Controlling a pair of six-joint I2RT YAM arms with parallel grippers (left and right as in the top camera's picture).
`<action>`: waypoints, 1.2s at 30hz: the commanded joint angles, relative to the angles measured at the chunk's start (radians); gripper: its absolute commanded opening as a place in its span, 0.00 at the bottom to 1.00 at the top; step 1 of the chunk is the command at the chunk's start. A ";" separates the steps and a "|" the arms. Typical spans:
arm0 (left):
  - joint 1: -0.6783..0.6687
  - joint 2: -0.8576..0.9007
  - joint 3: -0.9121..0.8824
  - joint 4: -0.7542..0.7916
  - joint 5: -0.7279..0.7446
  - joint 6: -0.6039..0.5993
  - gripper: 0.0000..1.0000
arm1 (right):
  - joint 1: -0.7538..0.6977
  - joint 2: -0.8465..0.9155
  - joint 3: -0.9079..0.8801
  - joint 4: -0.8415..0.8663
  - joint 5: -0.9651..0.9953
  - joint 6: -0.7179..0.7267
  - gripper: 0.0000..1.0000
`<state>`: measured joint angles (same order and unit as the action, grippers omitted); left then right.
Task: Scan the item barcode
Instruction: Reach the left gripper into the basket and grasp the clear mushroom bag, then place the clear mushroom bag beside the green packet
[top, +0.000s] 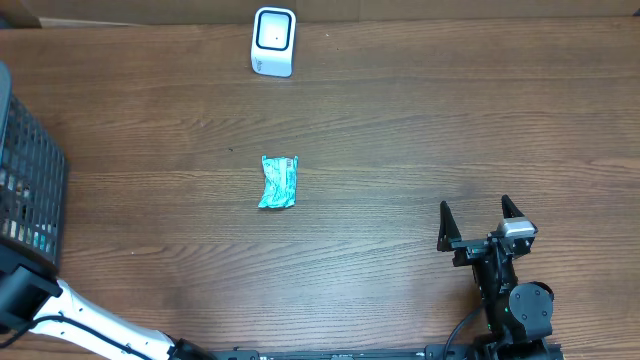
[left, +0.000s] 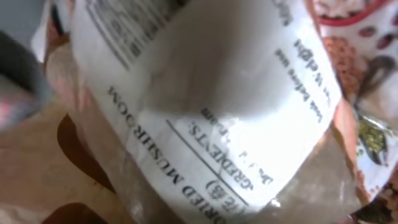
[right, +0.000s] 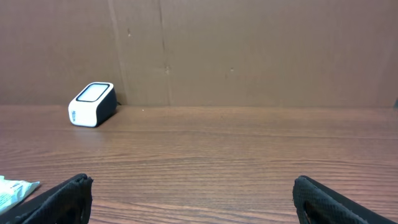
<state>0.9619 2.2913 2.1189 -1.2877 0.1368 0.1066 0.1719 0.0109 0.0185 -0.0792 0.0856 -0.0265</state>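
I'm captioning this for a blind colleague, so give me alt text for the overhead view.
A crumpled teal packet lies in the middle of a wooden table, a white scanner at its far edge. The right gripper sits open and empty at lower right; the left arm is beside a black mesh basket on the left.

Mock shop checkout: scanner (top: 273, 42); basket (top: 30, 170)

Showing matt, grained brown wood on the table (top: 420, 130); gleaming as smooth white plastic on the scanner (top: 273, 41), top centre; crinkling as shiny teal film on the packet (top: 278, 182), mid-frame; shining as glossy printed wrapper (left: 217, 93) filling the left wrist view.
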 joint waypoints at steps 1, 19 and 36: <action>-0.012 -0.095 0.161 -0.014 0.060 -0.066 0.04 | 0.006 -0.008 -0.011 0.004 0.002 -0.005 1.00; -0.474 -0.645 0.208 -0.248 0.262 -0.138 0.04 | 0.006 -0.008 -0.011 0.004 0.002 -0.005 1.00; -1.075 -0.631 -0.880 0.422 0.063 -0.698 0.04 | 0.006 -0.008 -0.011 0.004 0.002 -0.005 1.00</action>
<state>-0.1101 1.6802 1.2827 -0.9073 0.2123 -0.4934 0.1719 0.0101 0.0185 -0.0792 0.0856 -0.0261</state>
